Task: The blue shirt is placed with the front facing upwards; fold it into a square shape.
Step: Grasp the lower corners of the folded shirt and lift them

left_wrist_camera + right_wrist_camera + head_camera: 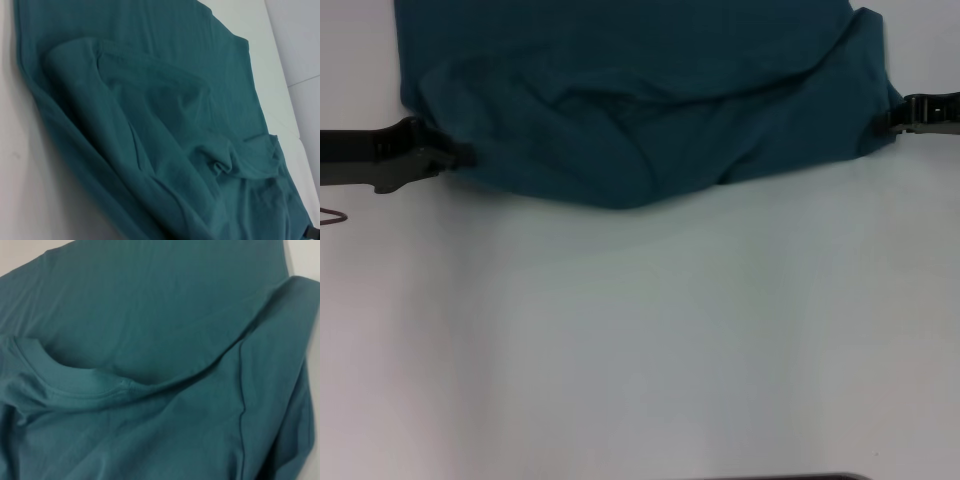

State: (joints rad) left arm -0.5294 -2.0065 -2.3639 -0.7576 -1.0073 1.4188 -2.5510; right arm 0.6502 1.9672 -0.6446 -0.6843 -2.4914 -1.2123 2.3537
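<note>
The blue shirt (640, 100) lies across the far part of the white table (640, 340), its near part doubled over and sagging in loose folds between the two arms. My left gripper (460, 155) is at the shirt's left edge, shut on the bunched cloth there. At the shirt's right edge, my right gripper (888, 120) is closing on cloth. No lettering shows. The left wrist view is filled with the folded-over layer of the blue shirt (165, 130). The right wrist view shows the blue shirt (165, 305) with its ribbed collar (75, 385) lying on the cloth.
Bare white table stretches from the shirt to the near edge. A thin dark loop (332, 216) lies at the table's far left. A dark strip (790, 477) shows at the near edge. A small black part (312, 233) peeks in beside the cloth.
</note>
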